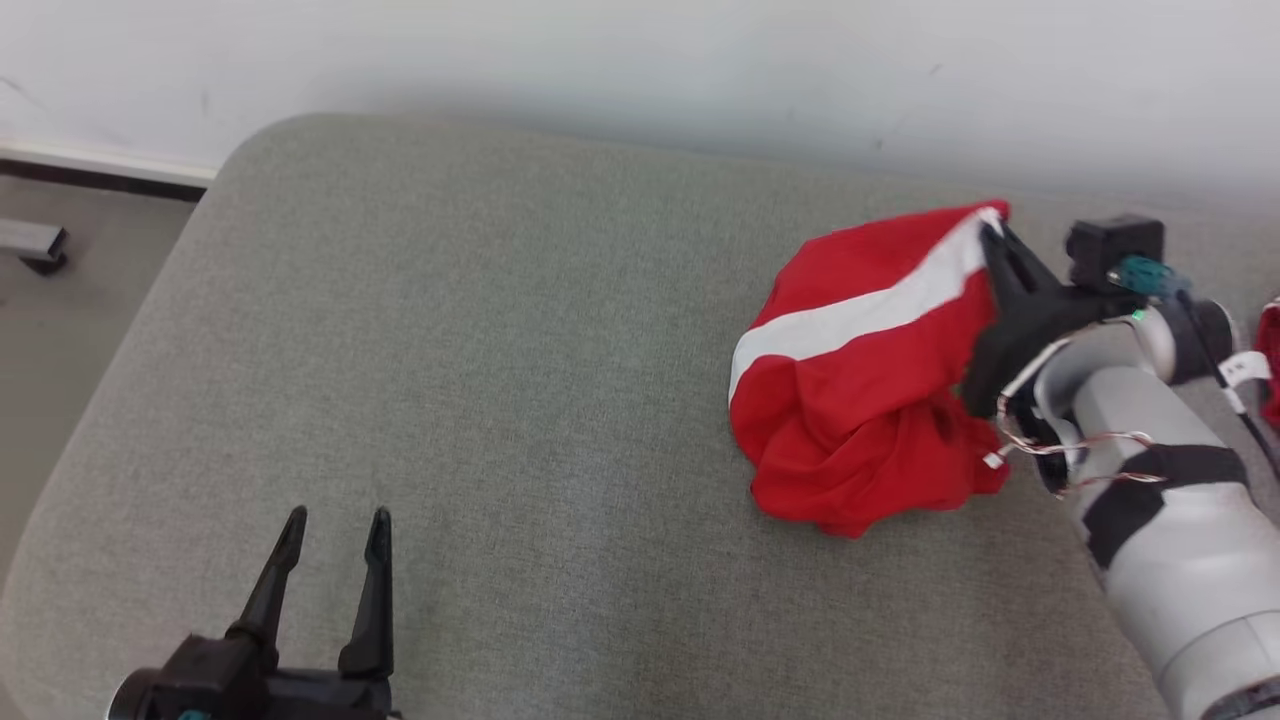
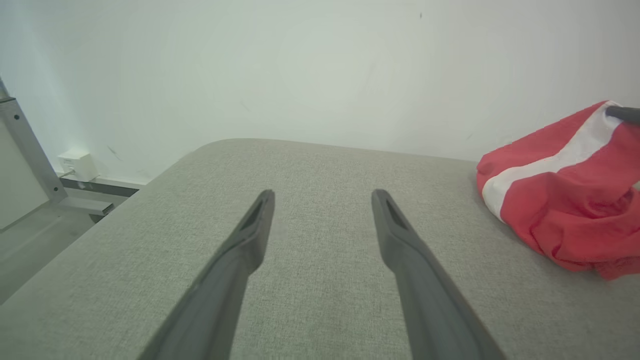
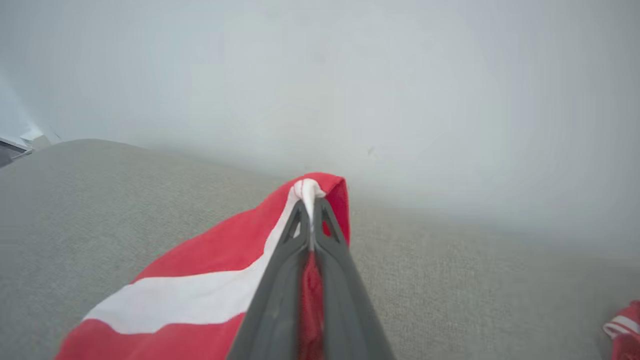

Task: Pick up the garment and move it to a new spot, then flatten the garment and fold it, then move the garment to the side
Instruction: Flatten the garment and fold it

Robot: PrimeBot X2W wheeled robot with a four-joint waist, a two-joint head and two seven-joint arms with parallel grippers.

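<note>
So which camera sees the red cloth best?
The head view. It shows the whole red garment bunched on the grey cushion, with the right gripper shut on its top corner. The left wrist view cuts it off at the edge; the right wrist view sees the pinched part close up, the rest cropped.

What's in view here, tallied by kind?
Red cloth garment with a white stripe: 1
Red cloth scrap with white trim, right edge: 1
Dark two-finger grippers, left gripper and right gripper: 2
Grey fabric cushion: 1
Total: 5
</note>
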